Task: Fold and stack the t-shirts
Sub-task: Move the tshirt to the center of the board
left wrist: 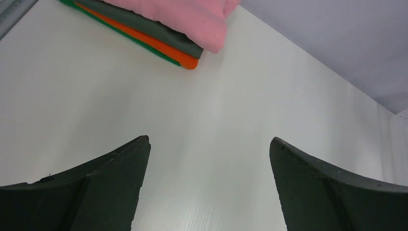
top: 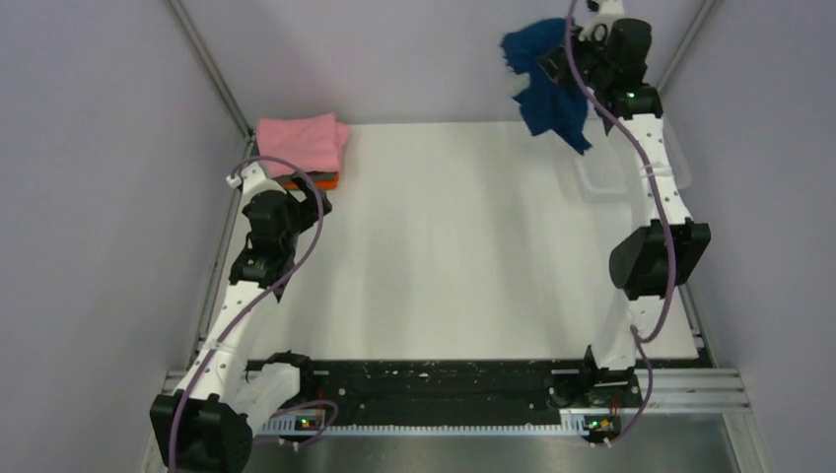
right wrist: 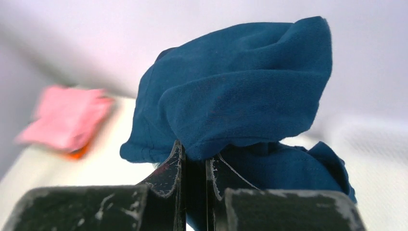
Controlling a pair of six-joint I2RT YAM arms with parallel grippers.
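Note:
My right gripper (top: 577,61) is raised high at the back right and shut on the navy blue t-shirt (top: 542,84), which hangs crumpled from it; the shirt fills the right wrist view (right wrist: 240,91) around my fingers (right wrist: 169,173). Its print is hidden. A folded pink t-shirt (top: 301,143) tops a stack at the back left, with an orange one (top: 325,179) under it. In the left wrist view the pink (left wrist: 192,19), a dark grey-green layer, orange (left wrist: 163,48) and green (left wrist: 120,31) shirts show. My left gripper (left wrist: 209,149) is open and empty over bare table, near the stack.
The white table (top: 453,246) spans the middle. A white plastic basket (top: 601,177) sits at the back right beside the right arm. Grey walls and metal rails close in the left, right and back sides.

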